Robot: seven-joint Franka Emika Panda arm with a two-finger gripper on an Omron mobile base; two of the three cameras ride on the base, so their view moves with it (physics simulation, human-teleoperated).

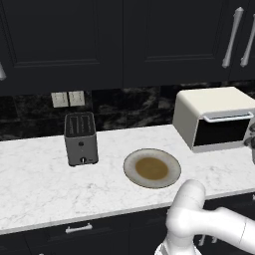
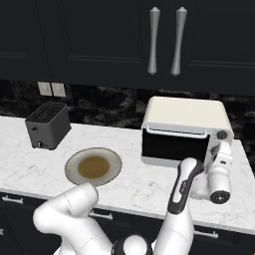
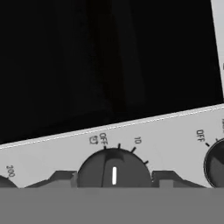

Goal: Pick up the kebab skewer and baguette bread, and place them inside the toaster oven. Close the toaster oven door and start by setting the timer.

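Note:
The cream-white toaster oven (image 1: 199,112) (image 2: 185,117) stands at the right of the counter. Its dark glass toaster oven door (image 2: 174,147) is closed, the silver handle (image 2: 175,132) along its top. My gripper (image 2: 222,149) is at the oven's right control panel. In the hand view my gripper (image 3: 114,178) straddles a round dark timer knob (image 3: 114,168) marked OFF and 10. Both fingertips (image 3: 61,178) press against the knob's sides, and its white pointer stands upright. The kebab skewer and baguette bread are out of view.
A round plate (image 1: 132,162) (image 2: 72,164) with a brown centre lies mid-counter with nothing on it. A dark-grey slot toaster (image 1: 80,138) (image 2: 47,124) stands at the left. Another knob (image 3: 215,164) sits to the right on the panel. Dark cabinets hang above.

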